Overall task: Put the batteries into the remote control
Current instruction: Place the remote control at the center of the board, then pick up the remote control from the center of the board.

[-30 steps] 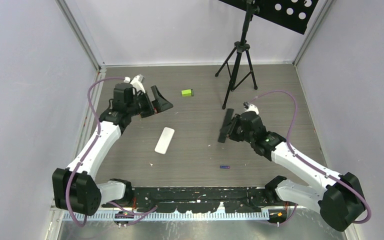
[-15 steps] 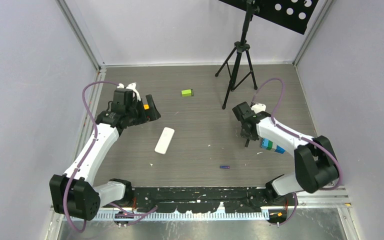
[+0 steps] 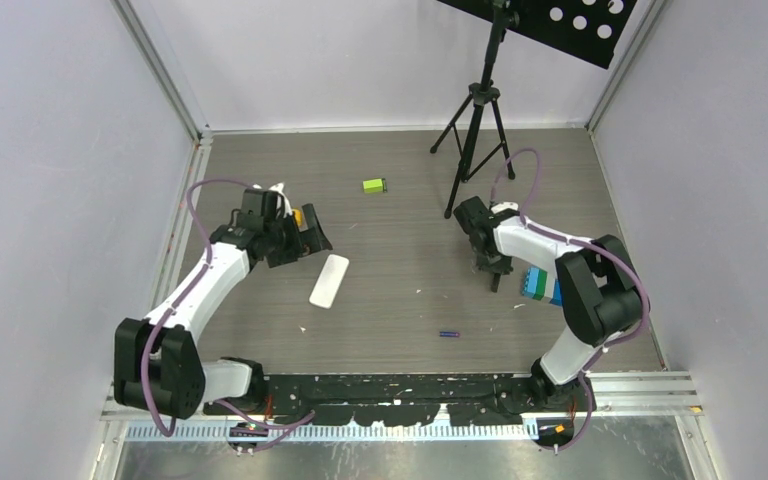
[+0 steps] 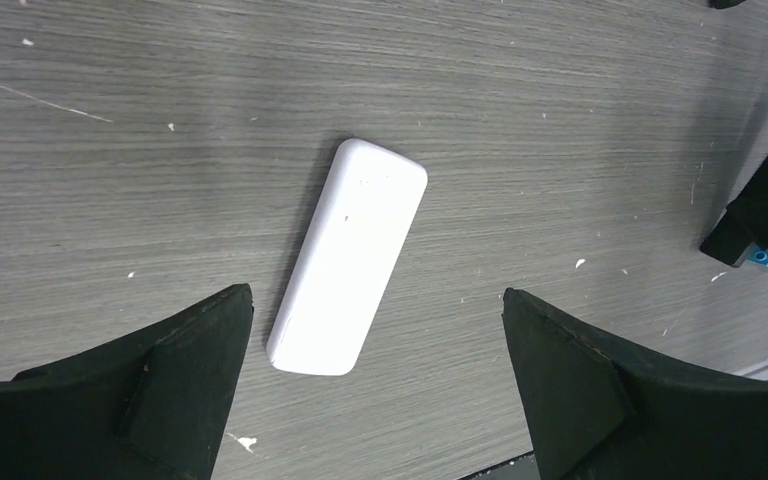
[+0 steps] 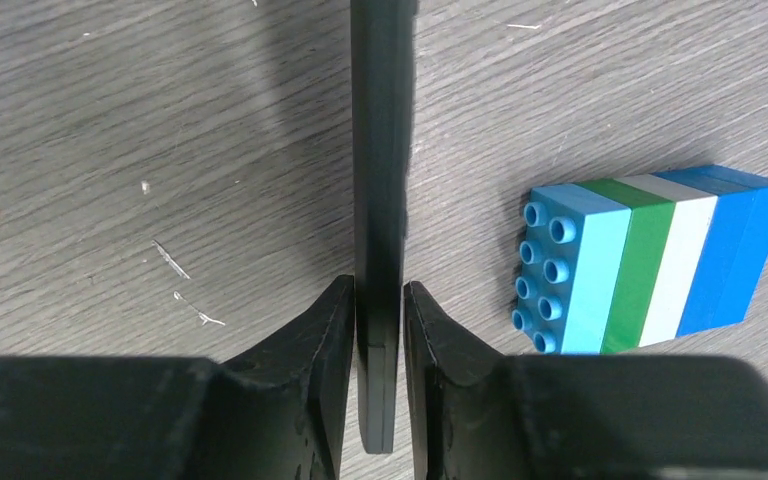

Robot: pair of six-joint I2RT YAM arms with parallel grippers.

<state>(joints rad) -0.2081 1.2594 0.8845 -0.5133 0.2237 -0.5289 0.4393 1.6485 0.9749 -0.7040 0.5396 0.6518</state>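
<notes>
A white rounded slab that looks like the remote control lies flat, smooth face up, left of the table's middle. My left gripper hovers at its upper left end. In the left wrist view the left gripper is wide open, with the remote control just ahead between the fingers, untouched. A small blue-purple battery lies near the front. My right gripper is down at the table, shut on a black flat bar that stands on edge between the right gripper's jaws.
A stack of blue, green and white toy bricks lies just right of the right gripper, also in the right wrist view. A small green object sits further back. A black tripod stands at the back right.
The left gripper has come forward and down toward the white remote control. The right arm has folded back, carrying the black bar rightward and lowering it beside the toy bricks.
</notes>
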